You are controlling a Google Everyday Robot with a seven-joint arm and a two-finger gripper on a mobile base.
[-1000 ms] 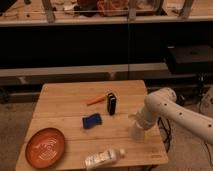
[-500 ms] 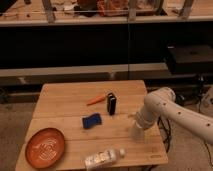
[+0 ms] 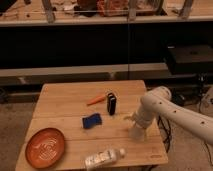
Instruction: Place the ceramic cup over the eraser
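White and pointing downward, the gripper (image 3: 134, 123) hangs low over the right part of the wooden table (image 3: 60, 107). Its tip merges with a pale shape that appears to be the ceramic cup (image 3: 136, 134), near the right edge. Whether it is clamped on the cup I cannot tell. To the left and apart from it, the black eraser (image 3: 111, 103) stands upright, with an orange stick (image 3: 96, 99) just beside it. A blue object (image 3: 91, 121) lies nearer the front. An orange plate (image 3: 46, 146) fills the front-left corner, and a clear bottle (image 3: 104, 157) lies along the front edge.
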